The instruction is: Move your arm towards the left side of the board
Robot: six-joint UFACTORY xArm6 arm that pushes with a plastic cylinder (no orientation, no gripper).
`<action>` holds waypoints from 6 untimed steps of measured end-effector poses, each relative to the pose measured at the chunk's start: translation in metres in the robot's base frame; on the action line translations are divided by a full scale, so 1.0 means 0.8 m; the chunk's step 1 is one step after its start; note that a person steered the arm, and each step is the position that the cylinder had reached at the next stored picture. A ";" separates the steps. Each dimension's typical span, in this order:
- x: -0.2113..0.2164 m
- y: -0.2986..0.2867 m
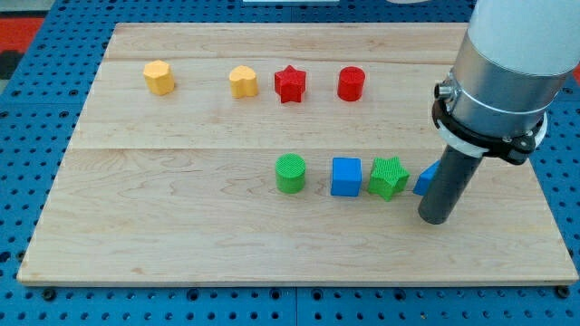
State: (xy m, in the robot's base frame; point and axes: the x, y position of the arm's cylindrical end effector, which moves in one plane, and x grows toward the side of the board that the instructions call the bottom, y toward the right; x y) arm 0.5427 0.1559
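My tip (pixel 434 218) rests on the wooden board (pixel 181 226) at the view's right. It stands just in front of a blue block (pixel 426 179) that the rod partly hides. To its left lies a row: a green star (pixel 389 177), a blue cube (pixel 345 177) and a green cylinder (pixel 290 173). Along the view's top lie a yellow hexagon block (pixel 159 77), a yellow heart block (pixel 243 81), a red star (pixel 290 83) and a red cylinder (pixel 351 83).
The arm's wide grey body (pixel 507 63) hangs over the board's upper right corner. A blue pegboard (pixel 36 136) surrounds the board on all sides.
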 end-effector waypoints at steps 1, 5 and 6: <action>-0.009 -0.002; -0.012 -0.040; -0.012 -0.040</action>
State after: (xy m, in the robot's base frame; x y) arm 0.5331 0.1235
